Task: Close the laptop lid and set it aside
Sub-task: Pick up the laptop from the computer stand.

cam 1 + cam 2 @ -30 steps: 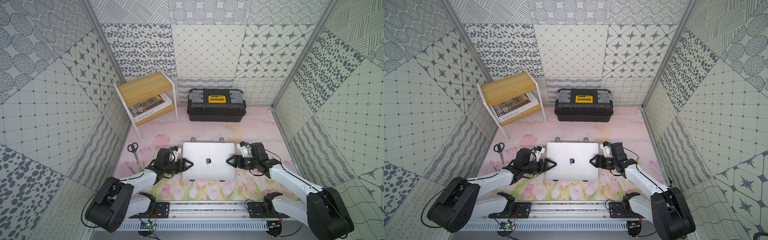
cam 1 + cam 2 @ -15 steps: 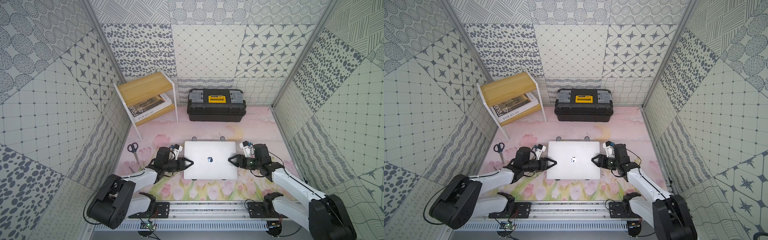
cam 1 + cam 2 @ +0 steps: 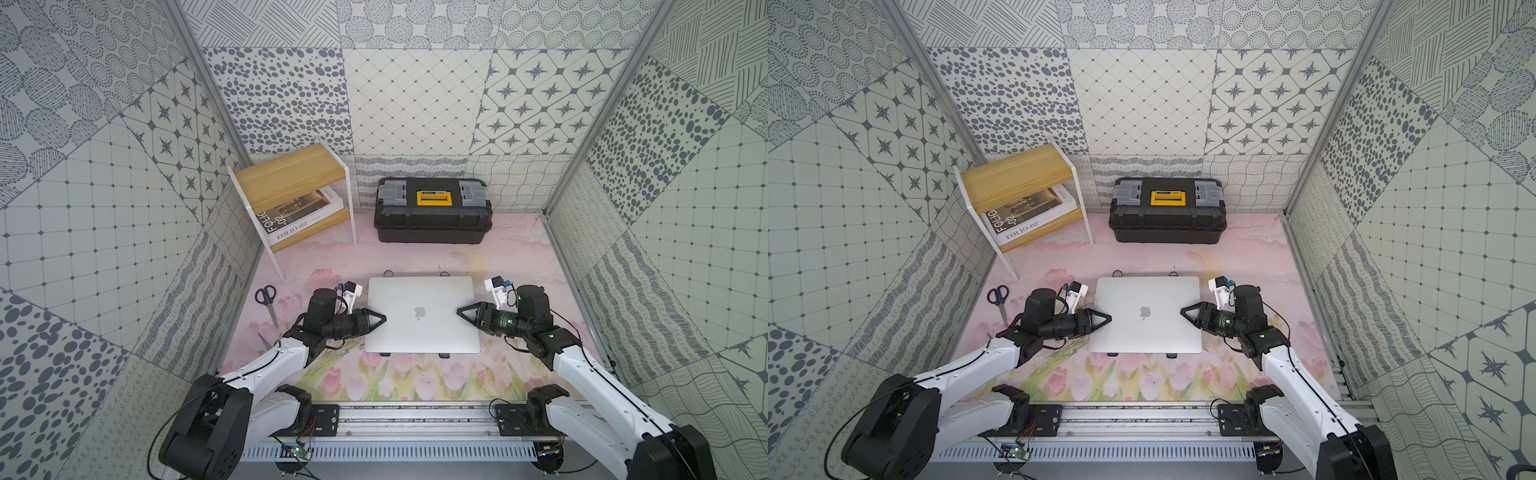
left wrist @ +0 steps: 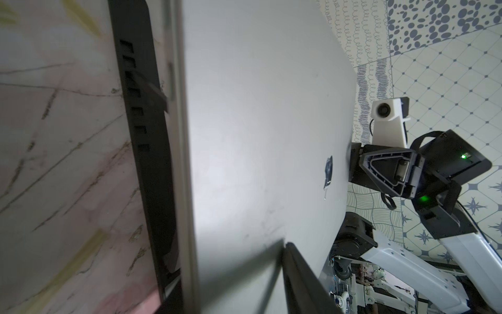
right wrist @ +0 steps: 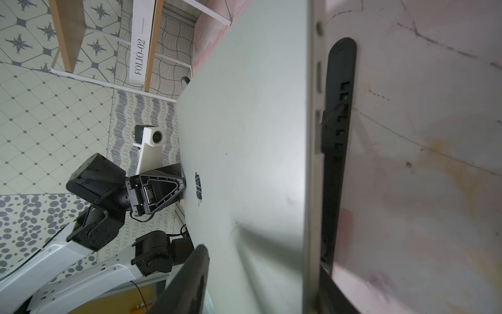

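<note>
"FOLIO-02" book; apple-logo laptop

Silver laptop held above pink tulip-print tabletop
Black-and-yellow toolbox; yellow-wood shelf; dark-handled scissors; grey-patterned white walls

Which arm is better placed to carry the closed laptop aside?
Right, marginally. The left pincer and right pincer clamp opposite side edges of the laptop, but scissors lie on the left arm's side, while the mat beside the right arm is bare.
</note>
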`<state>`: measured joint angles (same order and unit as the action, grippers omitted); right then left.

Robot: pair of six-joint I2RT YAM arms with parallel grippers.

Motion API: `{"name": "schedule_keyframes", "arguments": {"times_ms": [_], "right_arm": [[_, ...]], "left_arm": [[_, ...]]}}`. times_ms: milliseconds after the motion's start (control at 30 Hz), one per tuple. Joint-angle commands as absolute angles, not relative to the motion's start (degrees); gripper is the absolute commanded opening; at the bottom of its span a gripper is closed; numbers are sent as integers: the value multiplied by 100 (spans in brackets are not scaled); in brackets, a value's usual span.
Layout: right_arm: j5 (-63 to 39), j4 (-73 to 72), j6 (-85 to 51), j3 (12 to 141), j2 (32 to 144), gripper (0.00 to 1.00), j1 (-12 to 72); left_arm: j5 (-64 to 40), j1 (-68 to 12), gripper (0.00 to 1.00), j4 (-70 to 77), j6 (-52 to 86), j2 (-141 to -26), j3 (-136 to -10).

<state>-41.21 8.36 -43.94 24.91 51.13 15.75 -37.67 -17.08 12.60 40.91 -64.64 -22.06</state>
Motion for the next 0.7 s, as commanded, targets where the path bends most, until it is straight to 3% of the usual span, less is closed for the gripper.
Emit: {"name": "schedule_keyframes", "arguments": {"times_ms": [0, 267, 433, 500, 667], "right_arm": [[-5224, -447, -5119, 2817, 4878, 51, 1723], [-5270, -577, -5507, 3070, 4736, 44, 1722], [-5271, -909, -5886, 3254, 4958, 34, 1723], [-5257, -1000, -5977, 3371, 5114, 26, 1720], [-5358, -1766, -6416, 3710, 5604, 19, 1677]], "left_arm": [[-3868, -1686, 43, 1035, 3991, -6306, -2475], [-3611, -1678, 45, 361, 4062, -5852, -2831], [-3608, -1631, 45, 17, 4128, -5822, -3147], [-3675, -1582, 45, -44, 4233, -5847, -3265], [-3874, -1348, 51, -2, 4546, -5818, -3572]]}}
